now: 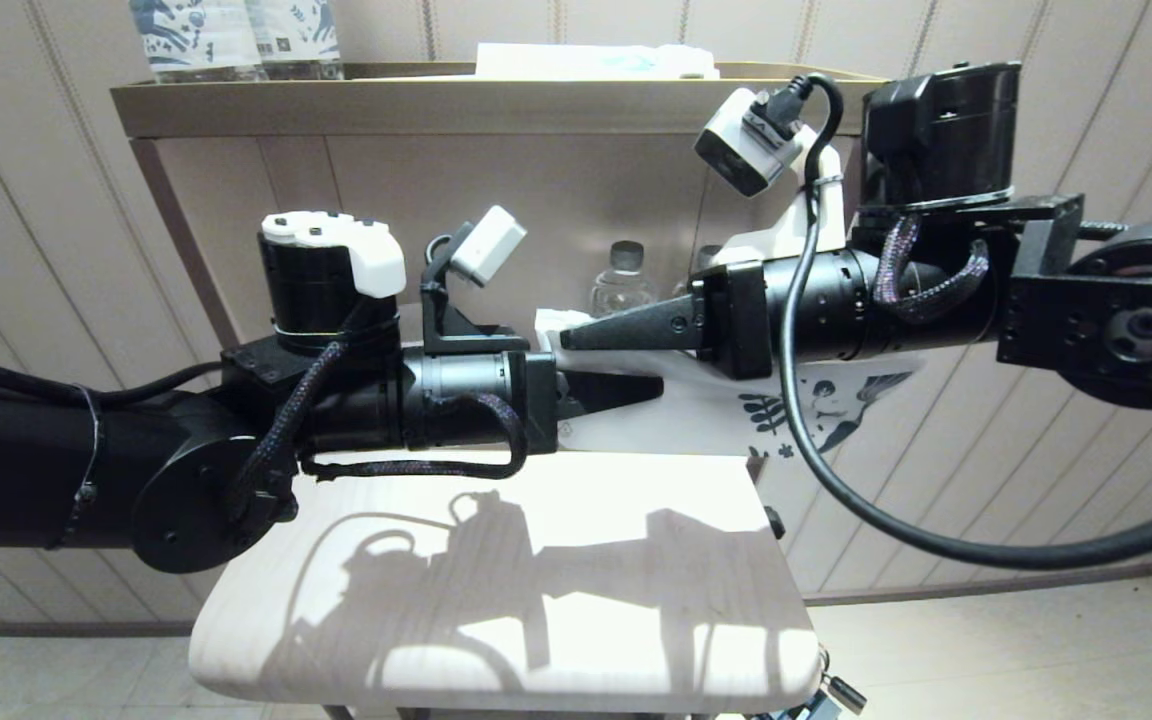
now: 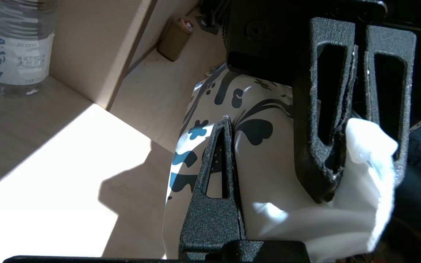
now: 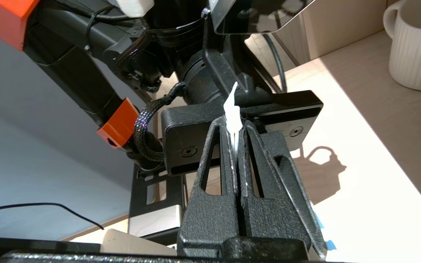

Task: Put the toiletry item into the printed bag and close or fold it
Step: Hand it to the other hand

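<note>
The printed bag (image 1: 696, 410), white with dark blue-teal leaf print, hangs in the air above the white table (image 1: 536, 600) between my two grippers. My right gripper (image 1: 571, 338) is shut on the bag's white upper edge; a strip of plastic (image 3: 232, 109) sticks out past its fingertips (image 3: 235, 124). My left gripper (image 1: 651, 390) is just below it, shut on the bag's body (image 2: 269, 157). One left finger (image 2: 214, 175) shows against the print and the other is hidden behind the plastic. The toiletry item is hidden.
A wooden shelf unit (image 1: 496, 105) stands behind the table, with blue-printed bottles (image 1: 236, 35) and a pale packet (image 1: 596, 62) on top. A clear bottle (image 1: 624, 280) stands behind the grippers. A white mug (image 3: 415, 47) sits on the table.
</note>
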Motion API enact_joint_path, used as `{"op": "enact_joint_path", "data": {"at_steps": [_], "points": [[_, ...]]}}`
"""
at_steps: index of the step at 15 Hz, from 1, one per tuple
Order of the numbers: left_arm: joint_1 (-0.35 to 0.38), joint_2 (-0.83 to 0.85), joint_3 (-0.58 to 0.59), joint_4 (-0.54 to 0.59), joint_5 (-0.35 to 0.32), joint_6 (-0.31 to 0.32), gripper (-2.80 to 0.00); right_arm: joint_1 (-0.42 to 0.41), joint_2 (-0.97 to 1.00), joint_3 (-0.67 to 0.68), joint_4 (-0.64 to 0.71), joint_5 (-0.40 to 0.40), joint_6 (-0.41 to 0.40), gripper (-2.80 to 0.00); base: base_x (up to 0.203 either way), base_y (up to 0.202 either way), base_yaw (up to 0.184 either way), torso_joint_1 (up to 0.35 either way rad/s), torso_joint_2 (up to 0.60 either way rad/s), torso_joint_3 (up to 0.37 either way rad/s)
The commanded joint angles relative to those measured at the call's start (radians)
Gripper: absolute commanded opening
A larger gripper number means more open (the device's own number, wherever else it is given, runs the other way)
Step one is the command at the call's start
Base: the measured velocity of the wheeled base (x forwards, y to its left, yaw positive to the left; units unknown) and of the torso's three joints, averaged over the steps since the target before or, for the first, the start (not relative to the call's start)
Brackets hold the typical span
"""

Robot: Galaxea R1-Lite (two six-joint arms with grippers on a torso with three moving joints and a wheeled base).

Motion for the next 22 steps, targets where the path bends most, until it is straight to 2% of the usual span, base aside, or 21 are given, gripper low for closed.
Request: {"op": "enact_joint_path", "data": {"at_steps": [1, 7, 13, 22], "points": [[0.0, 0.004, 0.005, -0.003, -0.004, -0.003, -2.8, 0.001, 0.0, 0.002, -0.002, 0.002, 0.001, -2.8, 0.0, 0.0, 0.0, 0.0, 0.0, 0.0], [0.0, 0.004, 0.014, -0.003, -0.007, -0.003, -2.8, -0.018, 0.0, 0.051, -0.005, -0.009, -0.01, -2.8, 0.0, 0.0, 0.0, 0.0, 0.0, 0.0], [0.0, 0.008, 0.018, -0.003, -0.009, -0.001, -2.8, -0.11, -0.007, 0.115, -0.005, -0.01, -0.069, -2.8, 0.0, 0.0, 0.0, 0.0, 0.0, 0.0], [0.0, 0.021, 0.018, -0.003, -0.007, -0.001, -2.8, -0.178, -0.049, 0.159, -0.003, -0.008, -0.091, -2.8, 0.0, 0.0, 0.0, 0.0, 0.0, 0.0]]}}
